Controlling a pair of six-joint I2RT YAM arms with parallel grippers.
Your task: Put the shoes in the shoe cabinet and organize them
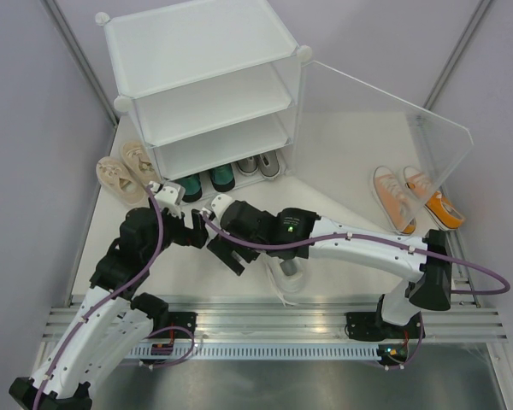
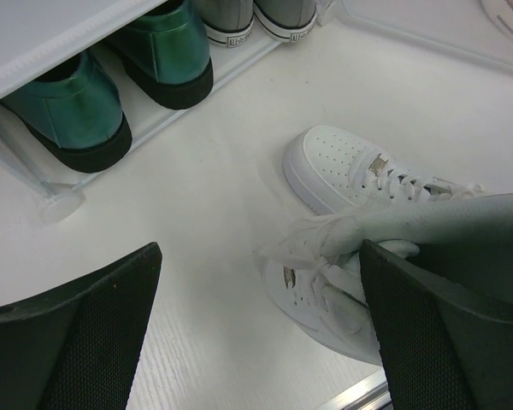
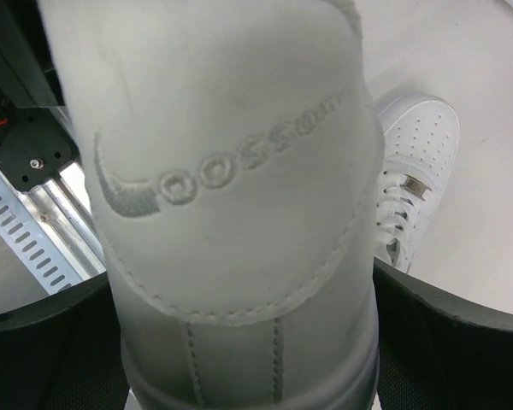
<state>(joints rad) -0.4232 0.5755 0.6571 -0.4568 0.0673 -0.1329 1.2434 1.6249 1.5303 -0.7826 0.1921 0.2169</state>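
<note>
The white shoe cabinet [image 1: 201, 81] stands at the back, its clear door [image 1: 385, 128] swung open to the right. Dark green shoes [image 1: 207, 181] [image 2: 85, 111] and grey shoes [image 1: 261, 164] [image 2: 256, 13] sit in its bottom tier. My right gripper [image 1: 227, 252] [image 3: 248, 342] is open around the heel of a white shoe [image 3: 231, 188]. The second white shoe [image 3: 410, 171] [image 2: 350, 166] lies on the table beside it. My left gripper [image 1: 191, 229] [image 2: 256, 342] is open and empty, close to the right gripper, with the first white shoe's toe [image 2: 316, 295] between its fingers' line of sight.
Beige shoes [image 1: 124, 169] lie on the table left of the cabinet. Orange shoes [image 1: 415, 198] lie at the right under the open door. The metal rail [image 1: 274, 320] runs along the near edge. The upper two tiers hold nothing visible.
</note>
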